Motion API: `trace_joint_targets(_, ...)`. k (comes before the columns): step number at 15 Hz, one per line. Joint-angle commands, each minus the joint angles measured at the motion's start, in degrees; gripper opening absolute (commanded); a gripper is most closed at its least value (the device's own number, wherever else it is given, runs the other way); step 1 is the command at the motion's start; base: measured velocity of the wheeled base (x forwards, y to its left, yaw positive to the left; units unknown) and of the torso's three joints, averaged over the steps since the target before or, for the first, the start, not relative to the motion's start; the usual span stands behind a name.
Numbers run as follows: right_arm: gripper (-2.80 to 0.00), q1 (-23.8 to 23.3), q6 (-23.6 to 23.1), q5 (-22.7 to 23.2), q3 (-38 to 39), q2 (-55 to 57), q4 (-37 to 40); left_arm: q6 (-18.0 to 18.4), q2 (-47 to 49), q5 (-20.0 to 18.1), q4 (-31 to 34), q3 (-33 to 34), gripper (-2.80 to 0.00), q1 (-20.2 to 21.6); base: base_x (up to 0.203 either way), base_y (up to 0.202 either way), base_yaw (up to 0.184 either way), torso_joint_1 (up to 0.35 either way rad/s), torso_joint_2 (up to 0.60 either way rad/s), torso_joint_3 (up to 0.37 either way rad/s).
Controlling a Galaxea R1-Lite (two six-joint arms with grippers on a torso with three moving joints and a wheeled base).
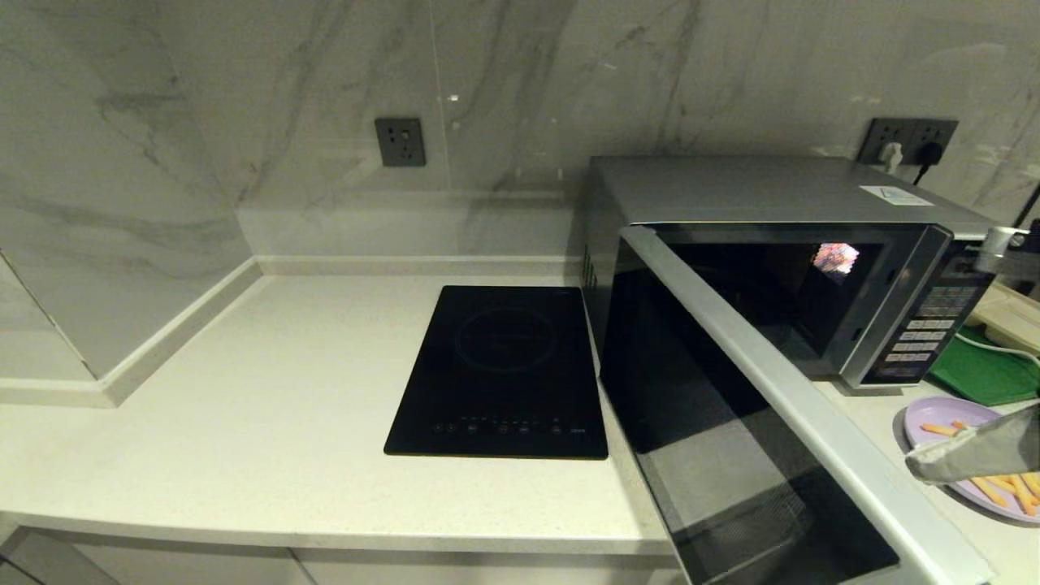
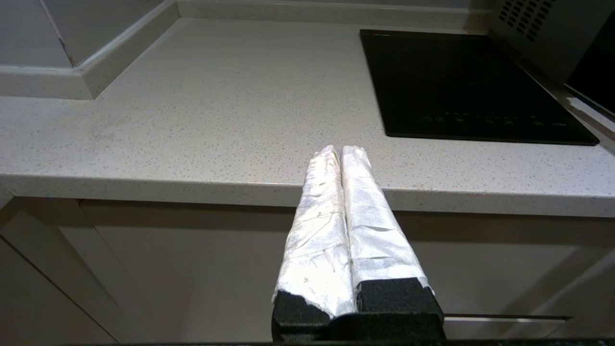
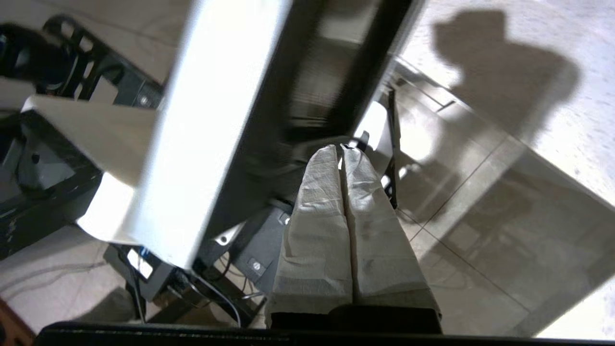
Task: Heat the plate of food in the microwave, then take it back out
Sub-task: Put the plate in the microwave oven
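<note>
Behind the right pincer [image 1: 914, 465] lies the plate of food [image 1: 934, 414].

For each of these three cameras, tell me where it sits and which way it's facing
Head view: from the robot's head, looking forward and down at the counter, cooktop, open microwave and plate of food; the right end effector shows in front of the plate.
Left wrist view: behind the shut left end effector, low at the counter edge, facing the cooktop.
Right wrist view: behind the shut right end effector, looking down past the microwave door to the floor.
Shared: head and left wrist views both show counter and cooktop.
</note>
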Motion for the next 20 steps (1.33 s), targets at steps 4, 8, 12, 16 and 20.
trace_joint_targets(4, -2.80, 5.62, -4.37, 3.85, 1.53, 1.46, 0.37, -0.03, 0.00, 0.03, -0.02, 0.01, -2.80, 0.02, 0.000, 0.000, 0.000, 0.000, 0.00, 0.000)
trace_joint_targets(8, -2.80, 7.64, -5.82, 5.30, 2.24, 1.79, 0.29, -0.03, 0.00, 0.03, -0.02, 0.01, -2.80, 0.02, 0.000, 0.000, 0.000, 0.000, 0.00, 0.000)
trace_joint_targets(12, -2.80, 7.59, -7.86, 5.82, 3.77, 2.69, 0.18, -0.03, 0.00, 0.03, -0.02, 0.01, -2.80, 0.02, 0.000, 0.000, 0.000, 0.000, 0.00, 0.000)
trace_joint_targets(16, -2.80, 7.57, -6.78, 4.15, 4.82, 2.61, -2.08, -0.03, 0.00, 0.03, -0.02, 0.01, -2.80, 0.02, 0.000, 0.000, 0.000, 0.000, 0.00, 0.000)
trace_joint_targets(20, -2.80, 7.53, 1.61, -2.94, 4.64, 0.94, -5.06, -0.03, 0.00, 0.03, -0.02, 0.01, -2.80, 0.02, 0.000, 0.000, 0.000, 0.000, 0.00, 0.000)
